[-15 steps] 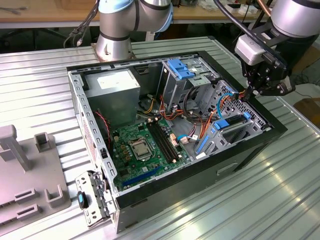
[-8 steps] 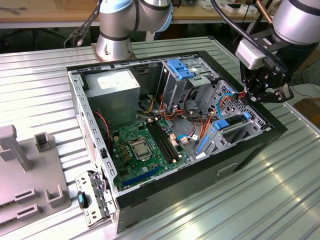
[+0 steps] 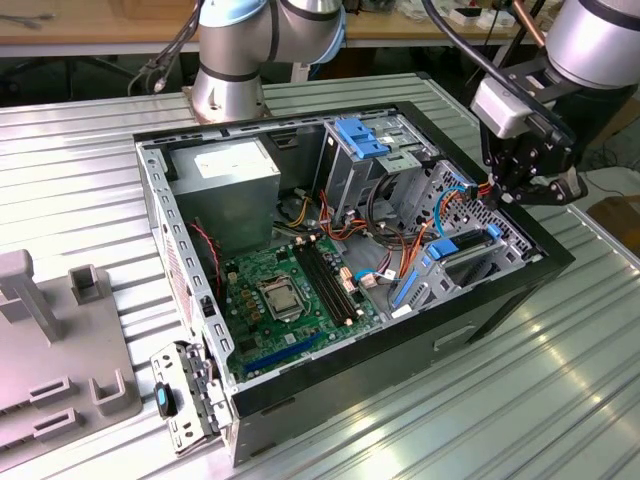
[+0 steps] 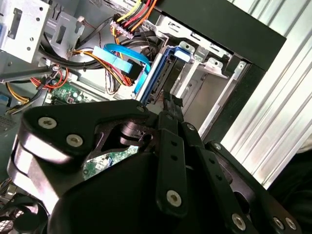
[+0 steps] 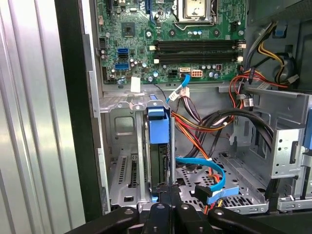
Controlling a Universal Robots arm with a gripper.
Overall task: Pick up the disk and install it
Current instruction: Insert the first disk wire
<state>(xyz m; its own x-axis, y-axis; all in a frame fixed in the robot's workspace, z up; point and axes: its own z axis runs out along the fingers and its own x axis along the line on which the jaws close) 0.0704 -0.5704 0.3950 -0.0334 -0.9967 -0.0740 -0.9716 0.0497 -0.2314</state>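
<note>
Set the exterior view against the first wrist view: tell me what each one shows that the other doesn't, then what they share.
The exterior view adds the arm's base, a grey fixture at the exterior view's left, and the whole open computer case.

The first wrist view adds a look down into the drive cage, where the disk stands on edge in a slot.

Both views show the motherboard, the ribbed table, a blue cable and the pincer, which is close to the disk's end.

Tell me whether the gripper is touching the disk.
Cannot tell: in the first wrist view the gripper overlaps the disk at its near edge, with neither contact nor gap showing plainly.
</note>
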